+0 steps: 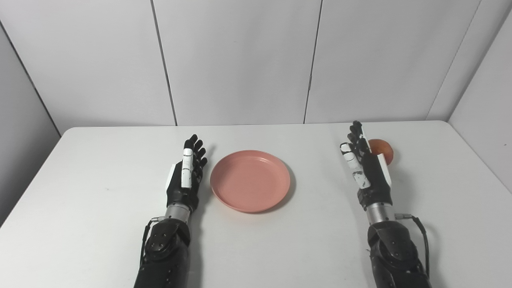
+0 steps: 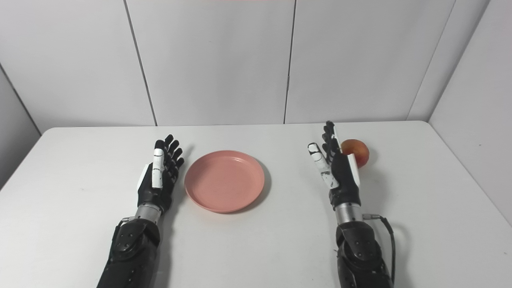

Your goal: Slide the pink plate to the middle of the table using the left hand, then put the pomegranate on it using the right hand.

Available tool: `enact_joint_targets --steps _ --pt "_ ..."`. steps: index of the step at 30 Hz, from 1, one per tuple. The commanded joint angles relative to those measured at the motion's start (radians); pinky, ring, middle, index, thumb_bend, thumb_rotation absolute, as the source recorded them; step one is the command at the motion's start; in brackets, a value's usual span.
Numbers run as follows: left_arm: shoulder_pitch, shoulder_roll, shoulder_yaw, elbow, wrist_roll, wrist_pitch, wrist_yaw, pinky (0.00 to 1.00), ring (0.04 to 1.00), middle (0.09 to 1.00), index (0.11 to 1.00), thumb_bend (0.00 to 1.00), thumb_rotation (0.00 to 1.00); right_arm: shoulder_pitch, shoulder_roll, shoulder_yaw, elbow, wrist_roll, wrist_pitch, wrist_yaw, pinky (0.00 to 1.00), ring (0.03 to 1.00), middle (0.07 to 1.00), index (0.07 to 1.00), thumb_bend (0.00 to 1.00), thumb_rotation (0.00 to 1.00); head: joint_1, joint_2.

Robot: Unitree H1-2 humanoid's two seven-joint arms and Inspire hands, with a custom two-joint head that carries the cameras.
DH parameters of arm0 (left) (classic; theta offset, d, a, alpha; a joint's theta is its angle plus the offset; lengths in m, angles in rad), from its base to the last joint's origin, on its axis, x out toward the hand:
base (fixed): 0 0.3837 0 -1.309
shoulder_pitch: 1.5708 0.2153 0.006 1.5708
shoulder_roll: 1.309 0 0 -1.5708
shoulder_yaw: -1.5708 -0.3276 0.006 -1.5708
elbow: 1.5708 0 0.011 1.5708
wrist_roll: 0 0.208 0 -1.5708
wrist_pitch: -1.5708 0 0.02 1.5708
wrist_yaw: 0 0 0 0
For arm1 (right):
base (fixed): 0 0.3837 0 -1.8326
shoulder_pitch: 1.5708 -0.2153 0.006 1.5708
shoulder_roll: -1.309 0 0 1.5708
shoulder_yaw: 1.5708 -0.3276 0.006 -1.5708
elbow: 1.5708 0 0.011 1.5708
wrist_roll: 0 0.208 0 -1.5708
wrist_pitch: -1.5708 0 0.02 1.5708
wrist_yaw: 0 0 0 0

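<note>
The pink plate [image 1: 250,180] lies flat near the middle of the white table [image 1: 100,208]. My left hand [image 1: 187,172] stands on edge just left of the plate's rim, fingers straight and open, a narrow gap between them and the rim. The pomegranate [image 2: 356,152], round and red-orange, sits at the right side of the table. My right hand [image 2: 338,170] is open, fingers extended, immediately left of the fruit and partly hiding it in the left eye view; I cannot tell whether it touches it.
Grey wall panels [image 1: 240,60] stand behind the table's far edge. A cable [image 2: 390,236] loops off the right forearm.
</note>
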Motion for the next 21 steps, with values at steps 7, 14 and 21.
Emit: enact_joint_targets --steps 7,14,21 --pt "-0.004 -0.015 0.015 -0.018 -0.060 0.004 -0.036 1.00 1.000 1.000 1.000 0.66 1.00 -0.068 -0.065 -0.035 -0.003 -0.054 -0.125 -0.053 1.00 1.000 1.000 1.000 0.75 0.83 -0.010 -0.002" --pt "-0.002 -0.014 0.016 -0.015 -0.068 0.000 -0.046 1.00 1.000 1.000 1.000 0.66 1.00 -0.084 -0.096 -0.052 0.042 -0.180 -0.177 -0.162 0.95 0.967 0.977 0.991 0.71 0.79 -0.027 -0.005" --pt "-0.007 -0.003 0.016 -0.002 -0.056 -0.004 -0.048 1.00 1.000 1.000 1.000 0.66 1.00 -0.108 -0.145 -0.066 0.096 -0.298 -0.188 -0.286 0.93 0.943 0.965 0.989 0.71 0.72 -0.053 -0.007"
